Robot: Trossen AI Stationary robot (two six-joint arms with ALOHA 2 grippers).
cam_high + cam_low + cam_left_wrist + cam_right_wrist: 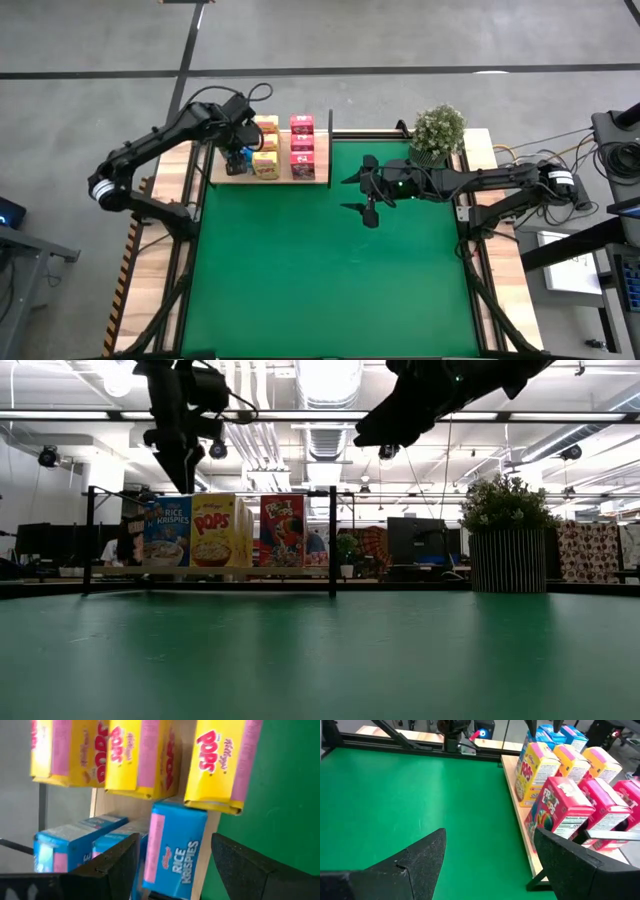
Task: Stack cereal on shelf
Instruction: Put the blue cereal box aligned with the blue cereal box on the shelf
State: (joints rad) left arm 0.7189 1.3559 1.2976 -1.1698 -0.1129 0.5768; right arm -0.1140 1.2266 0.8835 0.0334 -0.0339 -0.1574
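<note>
Plainly, the cereal sits on the shelf [320, 172], a light-wood board at about eleven o'clock off the green mat [330, 260], in three rows: blue boxes [175, 851] reading "Rice Krispies", yellow boxes [219, 765] reading "Pops", and pink boxes [563, 812] whose front print is only partly legible. In the high view the left arm hides most of the blue row. The left gripper [175, 870] hangs just above the blue boxes, fingers spread, holding nothing. The right gripper [362, 195] hovers over the mat at three o'clock from the shelf, fingers also spread wide and empty. A potted plant [438, 133] stands at the mat's one o'clock corner.
</note>
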